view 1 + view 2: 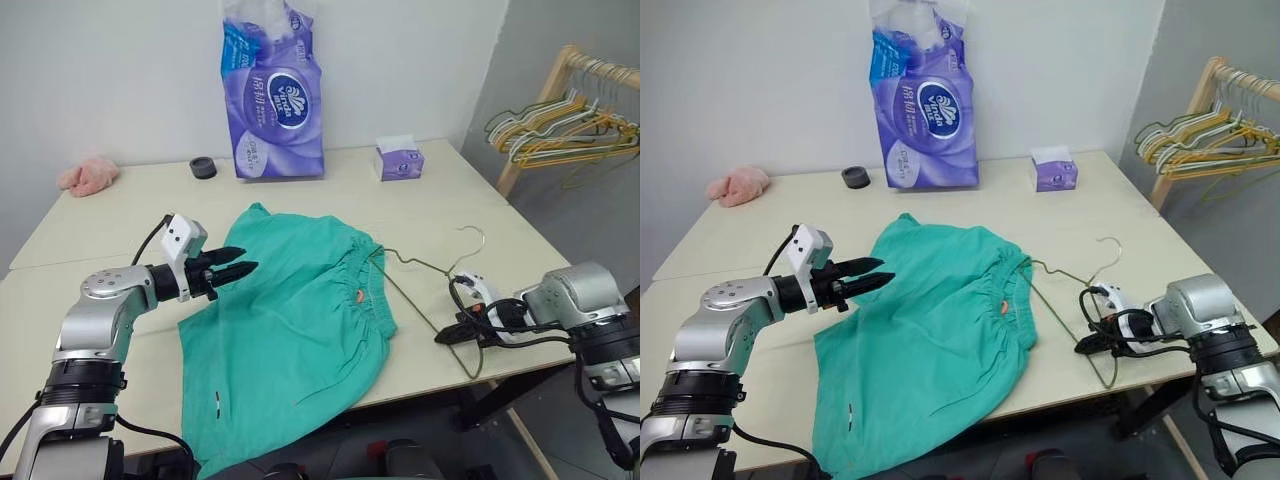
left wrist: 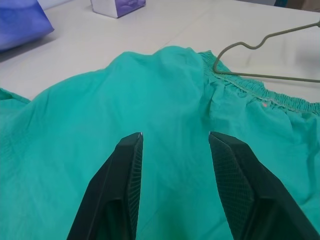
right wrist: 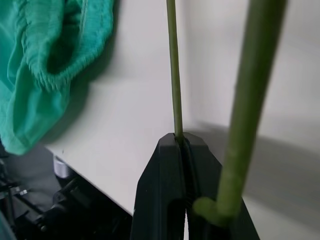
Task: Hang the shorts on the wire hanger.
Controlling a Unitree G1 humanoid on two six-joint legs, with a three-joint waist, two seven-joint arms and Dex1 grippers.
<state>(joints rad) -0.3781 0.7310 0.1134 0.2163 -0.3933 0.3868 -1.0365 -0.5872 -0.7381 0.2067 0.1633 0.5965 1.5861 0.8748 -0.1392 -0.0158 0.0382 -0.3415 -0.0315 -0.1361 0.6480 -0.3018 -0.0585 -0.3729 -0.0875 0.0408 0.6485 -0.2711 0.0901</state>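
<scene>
Teal shorts spill over the near edge of the table, one leg hem hanging off toward the camera while the gathered waistband lies farther in, pointing toward the robot's right. That layout looks deliberate: the waistband end faces the wire hanger, so one corner of the wire can slide into the opening. In the head views the hanger's far corner seems to sit right at the waistband, touching or just under it — I cannot tell which.

At the table's right edge, the right gripper is clenched on the hanger. The right wrist view shows its black fingers pressed together with the thin wire pinched between them, and a second, nearer strand crossing in front. Holding the frame near its lower bar probably gives the arm leverage to steer the whole triangle, with the hook left free, pointing toward the far side of the table.

Over the middle of the fabric hovers the left gripper, jaws parted and empty, nothing between the pads but green cloth below. It appears poised to pinch the cloth near the waistband and lift it — the likely next need, since the hanger cannot be threaded through flat fabric.
</scene>
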